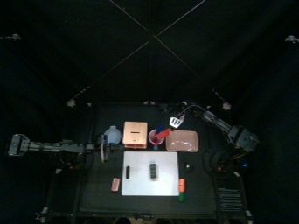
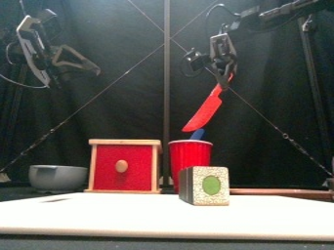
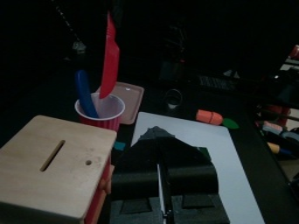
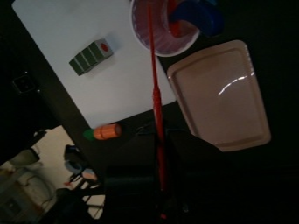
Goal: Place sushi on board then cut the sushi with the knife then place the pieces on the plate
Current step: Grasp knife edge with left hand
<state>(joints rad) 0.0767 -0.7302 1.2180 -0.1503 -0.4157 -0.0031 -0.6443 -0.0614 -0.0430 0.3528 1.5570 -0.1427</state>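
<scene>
The sushi roll (image 1: 153,168) (image 2: 205,186) (image 4: 93,55), dark green with a green and red end, lies on the white board (image 1: 167,158). My right gripper (image 1: 177,118) (image 2: 222,59) is shut on the red knife (image 2: 205,107) (image 4: 158,114), held tilted with its tip just over the red cup (image 1: 158,137) (image 2: 190,161). The blue knife (image 3: 84,87) stands in that cup. The pink plate (image 1: 184,141) (image 4: 222,96) lies right of the cup. My left gripper (image 1: 101,150) (image 3: 162,179) hovers shut and holds nothing, over the board's left edge.
The wooden box (image 1: 135,134) (image 2: 124,166) with its red drawer front stands left of the cup, and the blue-grey bowl (image 1: 112,134) (image 2: 58,176) left of that. Small toy foods (image 1: 115,183) (image 1: 183,185) lie by the board's front corners.
</scene>
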